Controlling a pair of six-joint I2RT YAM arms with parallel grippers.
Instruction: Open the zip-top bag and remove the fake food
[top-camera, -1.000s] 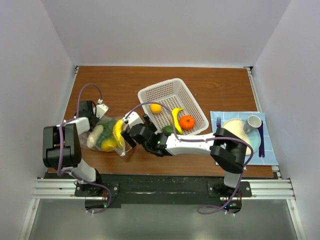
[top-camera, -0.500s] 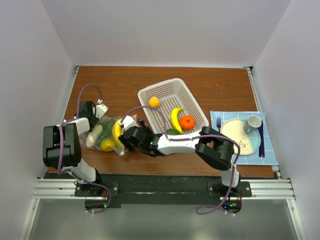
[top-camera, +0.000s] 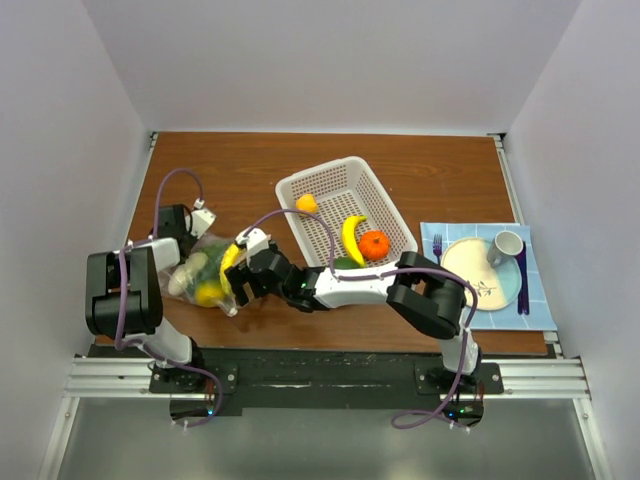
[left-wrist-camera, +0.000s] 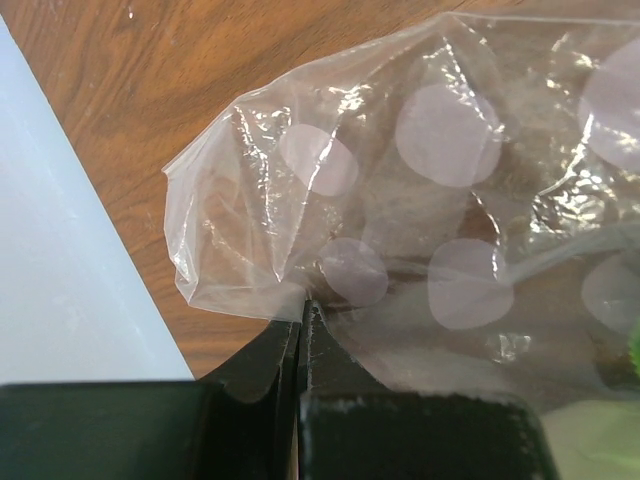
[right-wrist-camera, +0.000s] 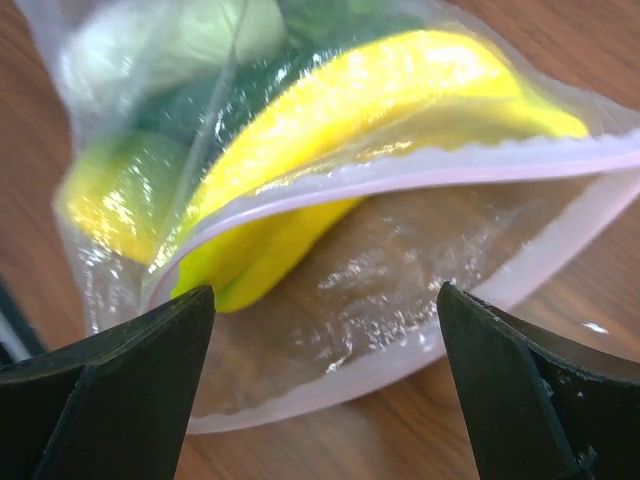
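Your left gripper (left-wrist-camera: 300, 312) is pinched closed on a corner of the zip-top bag (left-wrist-camera: 430, 180), and the clear plastic spreads out ahead of its tips. Your right gripper (right-wrist-camera: 322, 295) is spread wide and holds nothing. Straight in front of it the mouth of the bag stands open. The fake food (right-wrist-camera: 120, 185) lies inside, the yellow banana (right-wrist-camera: 380, 90) nearest to the gripper, the green and whitish pieces farther back.

From above, the right gripper (top-camera: 236, 282) hid the mouth of the zip-top bag (top-camera: 190, 262) near the table's left edge. A green piece (top-camera: 338, 263) in the white basket (top-camera: 320, 172) lay half under the right arm. Up close, the bag's whitish piece (right-wrist-camera: 160, 40) was blurred and cut by the top edge.
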